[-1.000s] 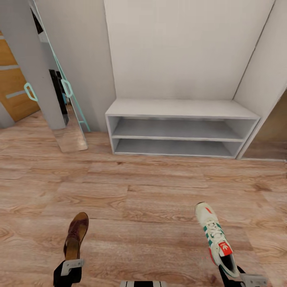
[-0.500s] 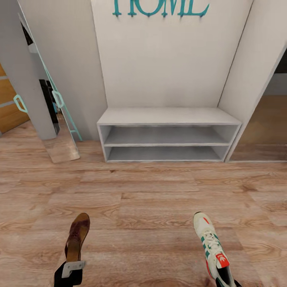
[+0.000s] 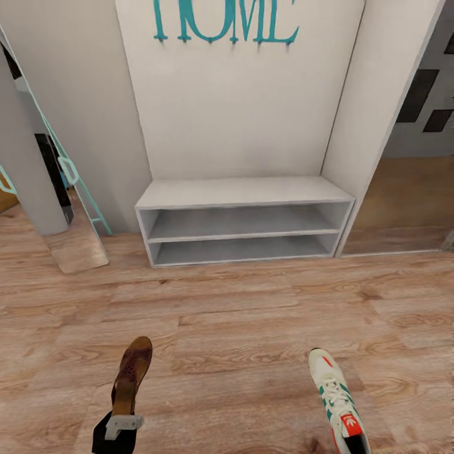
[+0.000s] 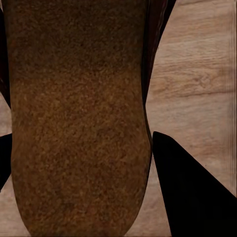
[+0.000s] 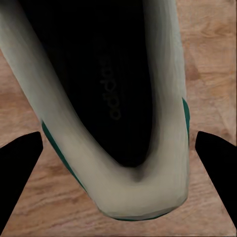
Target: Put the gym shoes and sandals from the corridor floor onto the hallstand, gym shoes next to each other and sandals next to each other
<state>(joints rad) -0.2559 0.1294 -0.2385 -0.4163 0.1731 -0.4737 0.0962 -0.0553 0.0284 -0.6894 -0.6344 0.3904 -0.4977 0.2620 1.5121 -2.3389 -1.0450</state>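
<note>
**Head view: one sandal and one gym shoe carried above the floor, facing the rack**

Item 1. Sandal (image 3: 131, 376), brown leather, toe pointing toward the rack, heel clamped in the left gripper (image 3: 118, 427). In the left wrist view its insole (image 4: 79, 113) lies between the dark fingers (image 4: 190, 190), which press on its sides.

Item 2. Gym shoe (image 3: 335, 397), white with green stripes and a red-orange tongue label, heel end at the right gripper (image 5: 118, 192). In the right wrist view the word "adidas" reads on the black insole; the fingers (image 5: 217, 168) stand apart at either side of the heel, and contact cannot be told.

Item 3. Hallstand (image 3: 243, 221), pale grey, two low open shelves and a bench top, all bare, well ahead of both shoes.

Item 4. Teal lettering "HOME" (image 3: 224, 22) on the back panel, top cut off.

Item 5. Corridor floor (image 3: 239, 315), wood-grain planks.
</note>
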